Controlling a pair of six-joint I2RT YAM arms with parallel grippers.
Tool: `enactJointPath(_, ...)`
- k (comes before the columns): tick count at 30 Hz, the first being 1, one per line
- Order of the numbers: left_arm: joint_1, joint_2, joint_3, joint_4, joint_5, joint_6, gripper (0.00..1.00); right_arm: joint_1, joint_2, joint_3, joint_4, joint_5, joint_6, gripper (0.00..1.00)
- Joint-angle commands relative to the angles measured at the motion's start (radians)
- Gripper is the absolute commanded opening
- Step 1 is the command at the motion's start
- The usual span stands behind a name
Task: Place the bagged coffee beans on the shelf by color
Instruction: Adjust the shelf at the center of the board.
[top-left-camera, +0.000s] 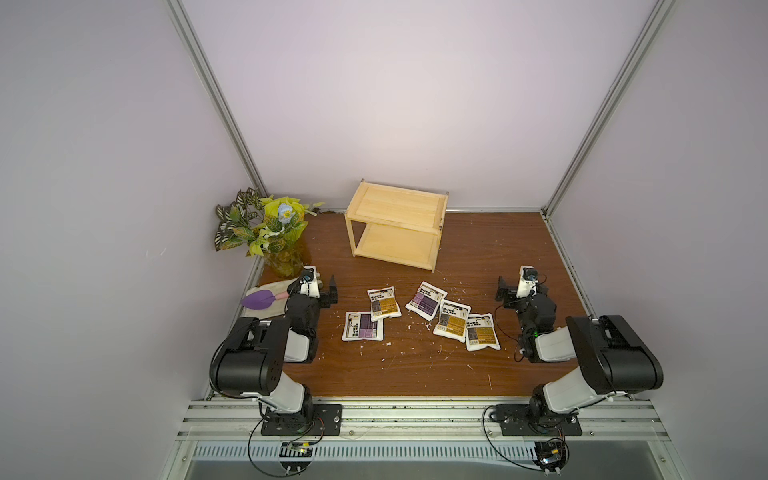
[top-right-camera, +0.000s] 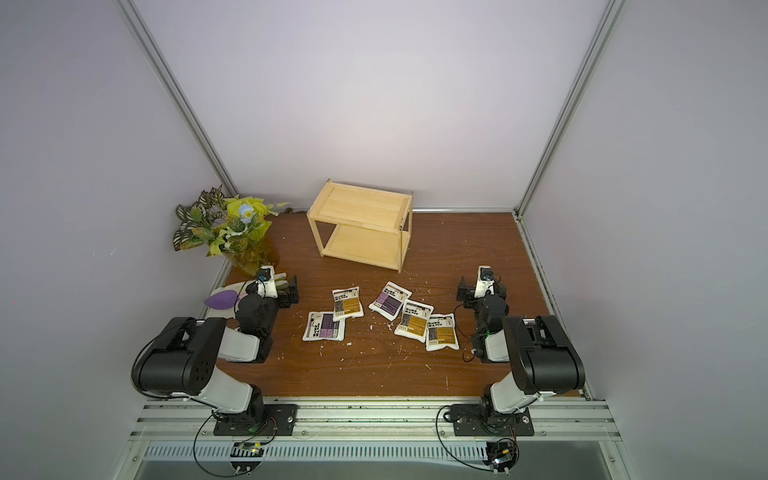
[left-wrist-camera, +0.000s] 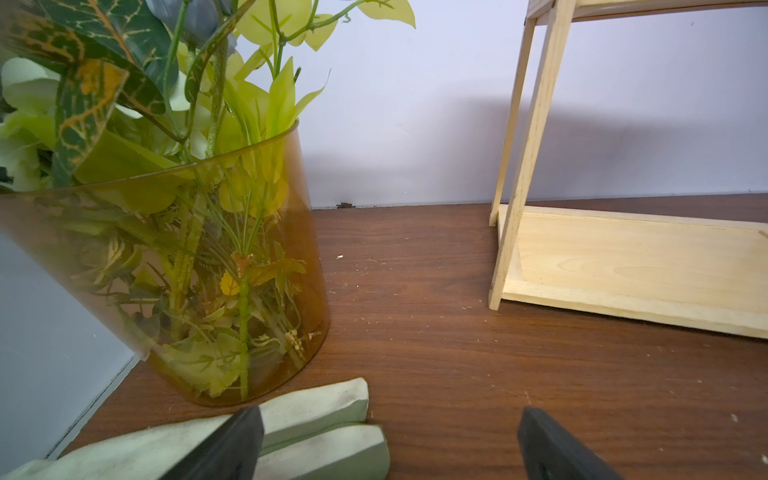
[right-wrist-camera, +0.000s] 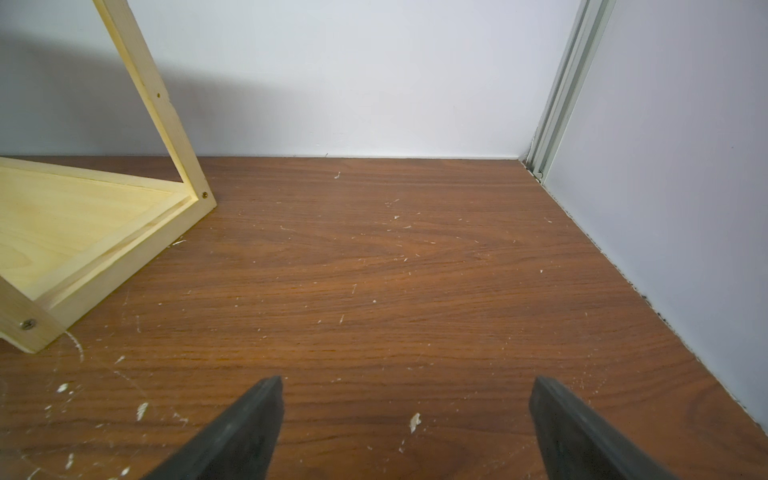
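Observation:
Several bagged coffee beans lie flat mid-table in both top views. Two have purple labels, one (top-left-camera: 362, 326) front left and one (top-left-camera: 424, 300) right of centre. Three have golden-brown labels: one (top-left-camera: 383, 302) overlaps the left purple bag, and two (top-left-camera: 452, 320) (top-left-camera: 481, 331) overlap in a row to the right. The pale wooden shelf (top-left-camera: 397, 226) (top-right-camera: 360, 224) stands behind them with both tiers bare. My left gripper (top-left-camera: 332, 293) (left-wrist-camera: 390, 415) is open, left of the bags. My right gripper (top-left-camera: 503, 291) (right-wrist-camera: 406, 380) is open, right of them. Neither touches a bag.
An amber vase of artificial plants (top-left-camera: 282, 262) (left-wrist-camera: 232, 270) stands in the back left corner. A pale glove (left-wrist-camera: 316, 419) with a purple trowel (top-left-camera: 259, 299) lies by the left gripper. White crumbs dot the brown table (right-wrist-camera: 415, 270). Walls close three sides.

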Motion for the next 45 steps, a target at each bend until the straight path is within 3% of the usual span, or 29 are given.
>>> enactJointPath(1, 0.013, 0.003, 0.017, 0.002, -0.005, -0.002, 1.0, 0.002, -0.012, 0.004, 0.047, -0.01, -0.001, 1.0)
enactJointPath(4, 0.014, -0.036, 0.006, 0.001, 0.019, 0.005, 1.0, 0.002, -0.068, -0.006, 0.021, 0.046, 0.019, 0.99)
enactJointPath(8, 0.001, -0.143, 0.056, -0.171, -0.025, 0.007, 1.0, 0.003, -0.239, 0.073, -0.26, 0.099, 0.046, 0.99)
enactJointPath(11, -0.059, -0.225, 0.085, -0.264, -0.101, 0.046, 1.0, 0.002, -0.336, 0.172, -0.54, 0.2, 0.287, 1.0)
enactJointPath(13, -0.088, -0.3, 0.118, -0.357, -0.091, 0.01, 0.99, -0.02, -0.392, 0.211, -0.678, 0.212, 0.509, 1.0)
enactJointPath(15, -0.095, -0.364, 0.191, -0.533, -0.046, -0.079, 1.0, -0.048, -0.442, 0.204, -0.719, 0.167, 0.649, 1.0)
enactJointPath(19, -0.11, -0.431, 0.362, -0.843, 0.037, -0.258, 1.0, -0.053, -0.456, 0.28, -0.801, -0.072, 0.671, 1.0)
enactJointPath(22, -0.143, -0.437, 0.445, -0.946, 0.086, -0.289, 0.99, -0.034, -0.369, 0.424, -0.955, -0.287, 0.658, 1.0)
enactJointPath(25, -0.152, -0.406, 0.531, -0.997, 0.118, -0.308, 1.0, 0.05, -0.268, 0.589, -1.11, -0.393, 0.609, 1.0)
enactJointPath(29, -0.152, -0.326, 0.693, -1.094, 0.153, -0.32, 1.0, 0.229, -0.185, 0.714, -1.203, -0.323, 0.525, 1.0)
enactJointPath(38, -0.149, -0.028, 1.199, -1.396, 0.286, -0.281, 1.0, 0.42, -0.04, 0.788, -1.119, -0.196, 0.493, 0.99)
enactJointPath(45, -0.106, 0.196, 1.489, -1.469, 0.473, -0.348, 1.0, 0.487, 0.057, 0.807, -0.96, 0.0, 0.5, 0.99)
